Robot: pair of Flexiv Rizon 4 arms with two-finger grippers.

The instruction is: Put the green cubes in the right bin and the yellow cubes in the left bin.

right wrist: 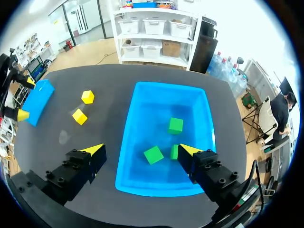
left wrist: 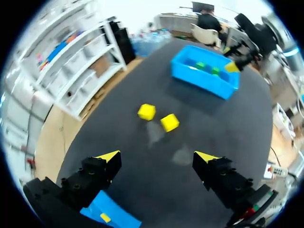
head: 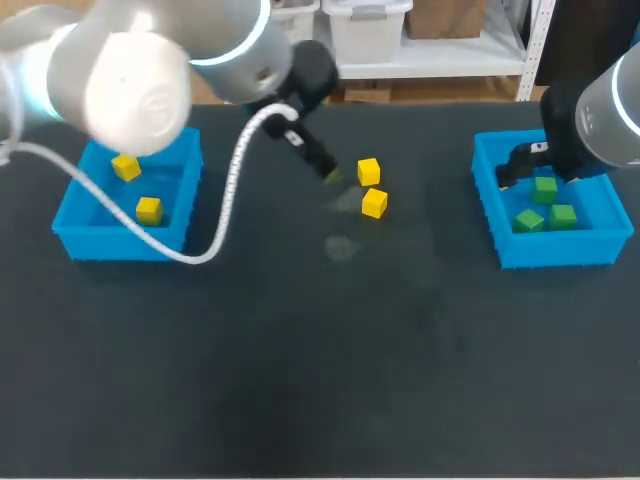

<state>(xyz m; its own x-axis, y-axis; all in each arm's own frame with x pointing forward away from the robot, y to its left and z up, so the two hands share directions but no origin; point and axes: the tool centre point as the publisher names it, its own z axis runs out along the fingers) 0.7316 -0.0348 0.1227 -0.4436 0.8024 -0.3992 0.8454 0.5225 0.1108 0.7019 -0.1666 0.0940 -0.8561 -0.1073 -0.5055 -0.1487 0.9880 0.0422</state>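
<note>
Two loose yellow cubes sit close together near the middle of the dark table (head: 300,360) — the rear yellow cube (head: 368,171) and the front yellow cube (head: 374,203), which do not touch. The left gripper (left wrist: 157,157) hangs above the table with both cubes just ahead of it. Its fingers are spread wide and hold nothing. The left bin (head: 110,243), blue, holds two binned yellow cubes (head: 126,167) that lie apart from each other. The right gripper (right wrist: 141,151) hovers over the right bin (right wrist: 156,102), with its fingers spread and empty. Three green cubes (right wrist: 175,125) rest on that bin's floor — one alone and two close together. One of the pair is partly hidden behind a fingertip.
</note>
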